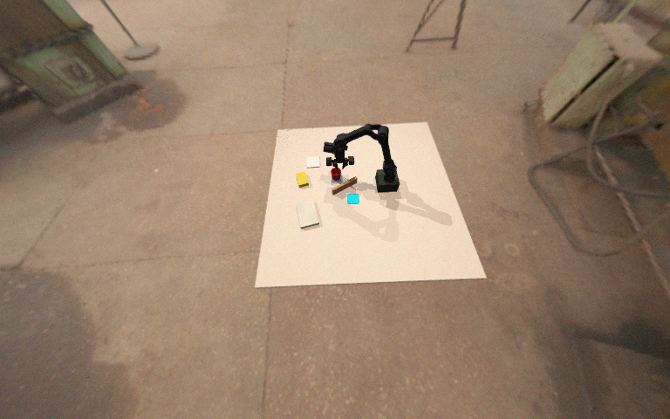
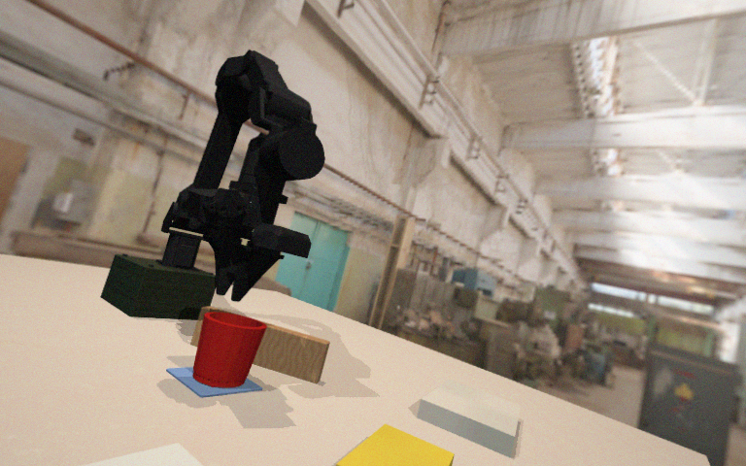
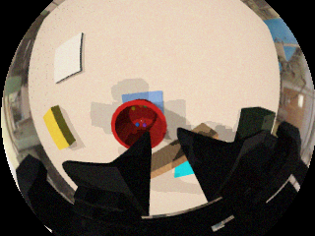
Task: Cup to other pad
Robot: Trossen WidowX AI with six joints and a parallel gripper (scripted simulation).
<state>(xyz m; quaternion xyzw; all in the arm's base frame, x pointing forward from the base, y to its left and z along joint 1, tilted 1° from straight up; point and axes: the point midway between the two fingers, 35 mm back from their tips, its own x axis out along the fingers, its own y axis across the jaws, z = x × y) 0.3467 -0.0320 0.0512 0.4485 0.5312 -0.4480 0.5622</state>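
The red cup (image 1: 336, 174) (image 2: 228, 351) (image 3: 129, 130) stands upright on the blue pad (image 2: 184, 375) (image 3: 157, 98). Several small marbles (image 3: 137, 125) lie inside it, seen in the wrist view. The other pad, cyan (image 1: 352, 198) (image 3: 184, 170), lies bare beyond the wooden block; it is hidden in the exterior view. My gripper (image 1: 340, 167) (image 2: 228, 294) (image 3: 163, 133) points down above the cup's rim, toward one side. Its fingers are partly open, with nothing between them, and do not touch the cup.
A wooden block (image 1: 344, 185) (image 2: 291, 351) (image 3: 169, 156) stands on edge between the two pads. A yellow block (image 1: 302, 179) (image 2: 395, 448) (image 3: 56, 128), a white tile (image 1: 313, 161) (image 2: 153, 458) (image 3: 69, 59) and a pale box (image 1: 307, 214) (image 2: 467, 415) lie farther from the arm's base.
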